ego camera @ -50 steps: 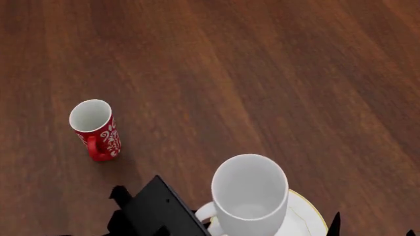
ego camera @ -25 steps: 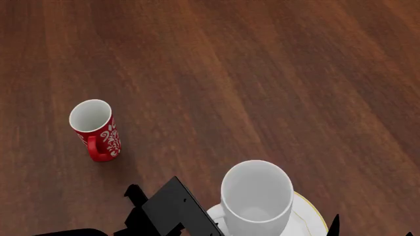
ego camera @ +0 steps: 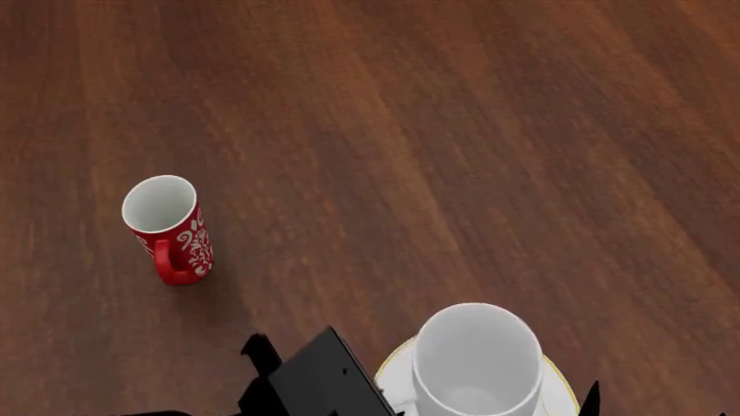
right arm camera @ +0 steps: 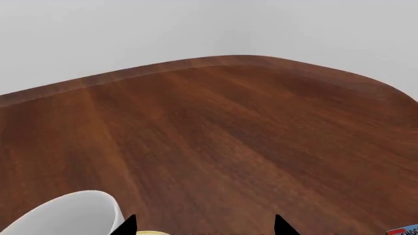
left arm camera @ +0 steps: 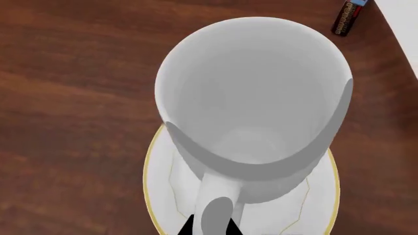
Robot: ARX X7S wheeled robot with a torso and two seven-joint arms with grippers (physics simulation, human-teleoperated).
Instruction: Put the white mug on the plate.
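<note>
The white mug stands upright over the plate, a white plate with a thin gold rim. I cannot tell whether its base touches the plate. My left gripper is shut on the mug's loop handle, one black fingertip on each side. In the head view the white mug and plate sit at the near edge, with my left arm just to their left. My right gripper is open and holds nothing, right of the white mug.
A red mug with white swirls stands upright to the left on the dark wooden table. A small red and blue packet lies near the table's edge, beyond the plate. The table's rounded far edge shows in the right wrist view.
My left gripper has carried the white mug nearer to me and to the right, so it now sits more squarely over the plate. The red mug and right gripper have not moved.
</note>
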